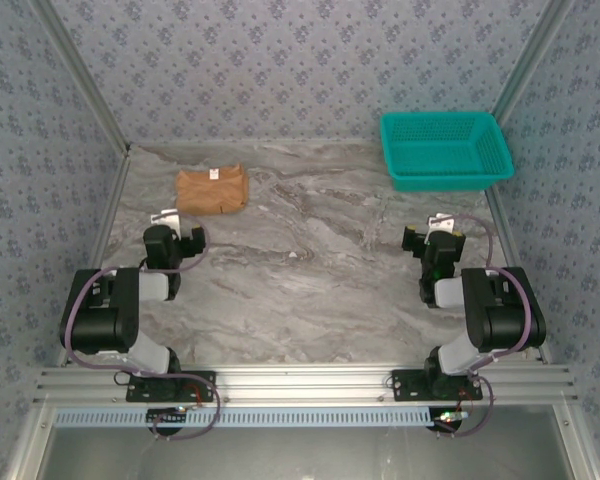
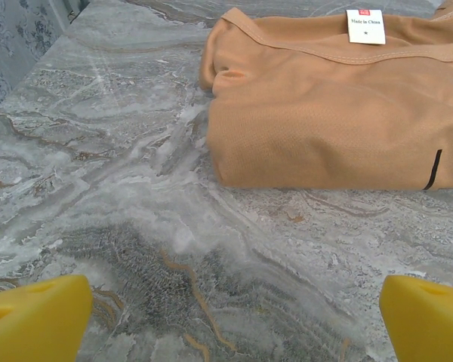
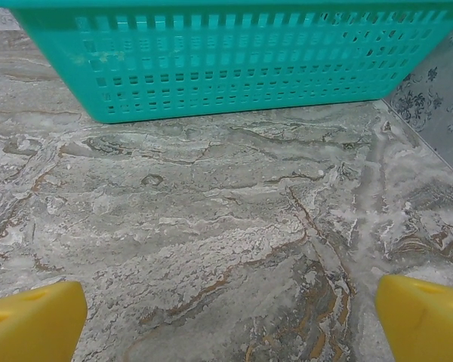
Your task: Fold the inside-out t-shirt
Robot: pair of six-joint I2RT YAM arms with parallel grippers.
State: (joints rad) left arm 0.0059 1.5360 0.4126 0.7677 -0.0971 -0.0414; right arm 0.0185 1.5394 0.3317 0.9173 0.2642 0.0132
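While the marble-pattern table (image 1: 310, 290) takes up most of the scene, the teal basket (image 1: 450, 178) sits at its far right corner. The inside-out t-shirt (image 1: 212, 190) lies flat at far left, bunched into a compact folded rectangle. Left gripper (image 1: 172, 218) is near the shirt's near edge, not touching, jaws wide apart with nothing between them. In its wrist view the shirt is ahead and slightly right of the yellow fingertips (image 2: 38, 317). Right gripper (image 1: 440, 224) is also spread wide and holds nothing. It faces the basket, well apart from the shirt. White label (image 2: 365, 26) sits face-up at the shirt's far edge.
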